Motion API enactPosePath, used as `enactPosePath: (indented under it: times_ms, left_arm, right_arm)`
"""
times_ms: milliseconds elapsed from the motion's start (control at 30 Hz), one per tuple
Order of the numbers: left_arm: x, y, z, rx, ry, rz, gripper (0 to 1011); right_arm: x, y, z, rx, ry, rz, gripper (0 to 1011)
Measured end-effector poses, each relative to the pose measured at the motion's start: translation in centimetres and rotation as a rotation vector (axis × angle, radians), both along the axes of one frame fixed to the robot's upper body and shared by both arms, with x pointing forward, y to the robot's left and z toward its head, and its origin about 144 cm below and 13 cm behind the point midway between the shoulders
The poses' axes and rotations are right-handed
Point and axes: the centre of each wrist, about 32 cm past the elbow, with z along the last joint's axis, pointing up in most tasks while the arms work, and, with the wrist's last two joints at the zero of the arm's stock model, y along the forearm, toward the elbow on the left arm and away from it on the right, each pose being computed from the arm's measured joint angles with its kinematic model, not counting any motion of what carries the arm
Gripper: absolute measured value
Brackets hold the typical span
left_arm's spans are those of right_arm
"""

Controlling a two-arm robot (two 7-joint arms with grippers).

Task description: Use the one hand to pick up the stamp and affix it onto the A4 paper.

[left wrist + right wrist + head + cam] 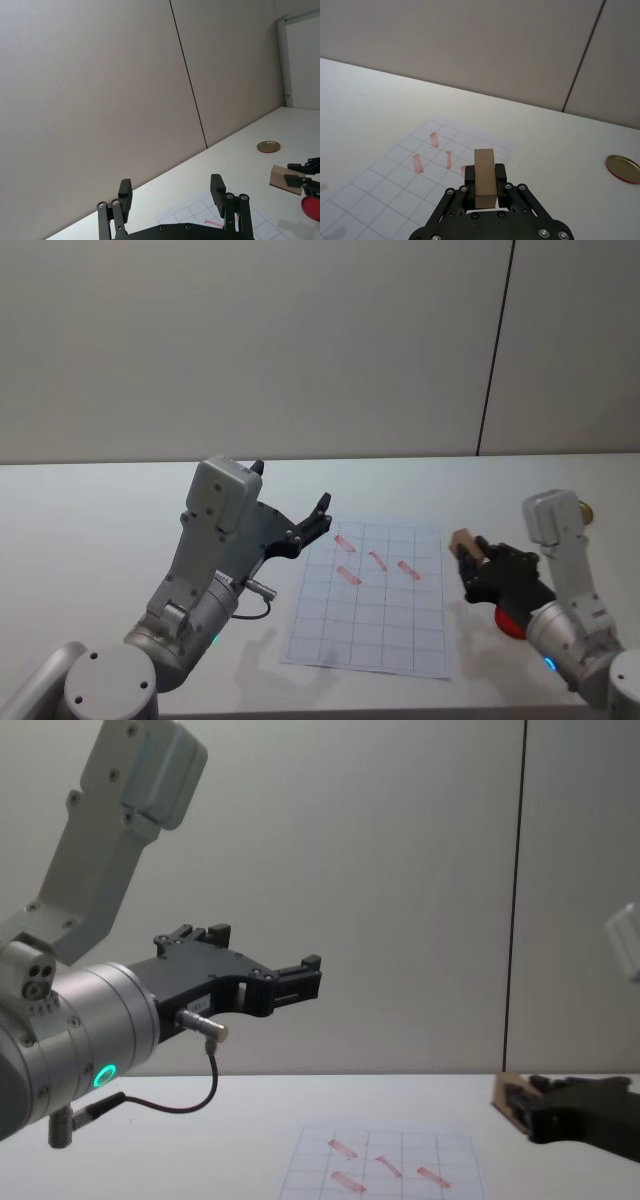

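Observation:
My right gripper (470, 562) hangs just off the right edge of the A4 paper (370, 625), shut on the stamp (462, 541), a small tan wooden block. In the right wrist view the stamp (485, 176) stands upright between the black fingers (501, 174), with the gridded paper (380, 200) and its pink marks beyond it. From the chest view the stamp (504, 1094) is held above the table, right of the paper (385, 1170). My left gripper (312, 524) is raised over the paper's left side, open and holding nothing (171, 192).
A red round pad (510, 623) lies on the white table under my right arm. A flat golden disc (622, 168) sits farther back on the right (268, 146). A grey wall stands behind the table.

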Motion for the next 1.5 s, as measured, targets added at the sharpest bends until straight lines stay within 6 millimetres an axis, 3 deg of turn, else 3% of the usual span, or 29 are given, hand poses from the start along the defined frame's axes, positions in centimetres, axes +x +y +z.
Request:
enactPosePath:
  times_ms: [533,1500]
  left_arm:
    - [0.0,0.0,0.0,0.000,0.000,0.000,993]
    - [0.0,0.0,0.0,0.000,0.000,0.000,993]
  right_arm:
    - [0.4,2.9,-1.3,-0.031,0.064,0.191,219]
    - [1.6,5.8,-4.9,-0.139,0.138,0.260,219]
